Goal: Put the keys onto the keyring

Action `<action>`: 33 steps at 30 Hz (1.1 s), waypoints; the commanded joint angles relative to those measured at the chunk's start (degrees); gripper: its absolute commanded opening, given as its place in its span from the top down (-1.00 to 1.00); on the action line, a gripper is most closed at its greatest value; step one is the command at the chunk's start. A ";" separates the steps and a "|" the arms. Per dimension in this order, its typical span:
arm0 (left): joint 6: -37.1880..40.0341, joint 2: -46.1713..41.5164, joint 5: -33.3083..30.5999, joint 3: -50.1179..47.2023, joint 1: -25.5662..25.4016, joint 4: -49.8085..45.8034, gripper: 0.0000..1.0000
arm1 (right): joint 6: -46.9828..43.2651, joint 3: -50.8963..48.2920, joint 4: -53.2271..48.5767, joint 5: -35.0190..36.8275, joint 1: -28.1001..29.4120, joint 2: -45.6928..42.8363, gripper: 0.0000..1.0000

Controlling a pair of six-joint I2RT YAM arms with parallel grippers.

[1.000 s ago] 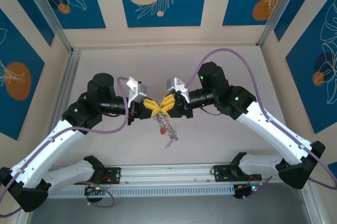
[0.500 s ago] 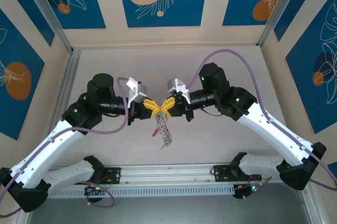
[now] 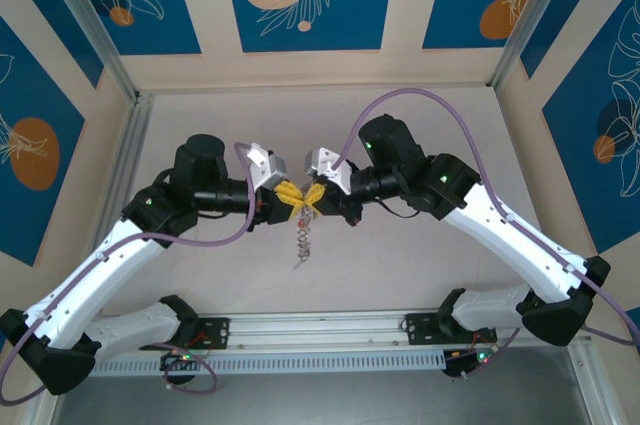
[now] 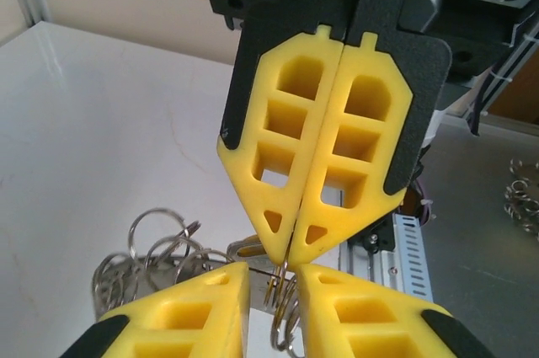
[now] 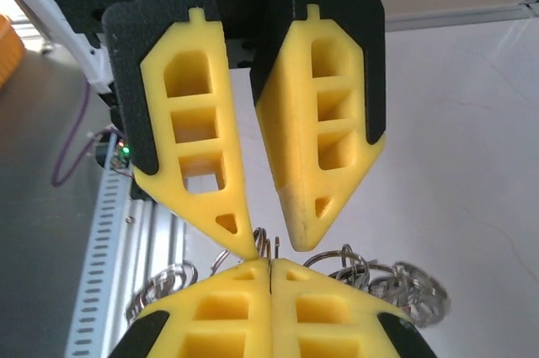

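table (image 3: pixel 400 257): white | wall panels (image 3: pixel 340 20): blue, leaf-patterned | rail (image 3: pixel 320 329): aluminium

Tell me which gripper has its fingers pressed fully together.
The right gripper: its yellow fingers meet along one seam, pinching the keyring; the left gripper has a gap between its fingers.

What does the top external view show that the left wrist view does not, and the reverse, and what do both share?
Top external: the left arm and right arm base to wrist, and the keyring full length, trailing from where the left gripper and right gripper meet. Left wrist: the right gripper shut on a keyring loop, the left gripper open around loops, plus more metal loops on the grey surface. Shared: both grippers tip to tip at the keyring.
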 commanded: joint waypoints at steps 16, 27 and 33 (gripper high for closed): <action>2.81 0.52 0.31 -0.49 -1.42 -1.29 0.57 | -4.63 5.12 1.36 0.24 3.17 0.71 1.00; 2.92 0.52 2.73 -1.93 -1.46 -0.85 0.55 | -4.06 4.28 3.54 -4.91 1.04 -1.08 1.00; 2.52 -0.40 3.16 -2.40 -1.49 -0.94 0.54 | -3.55 3.84 4.28 -6.79 0.01 -1.04 1.00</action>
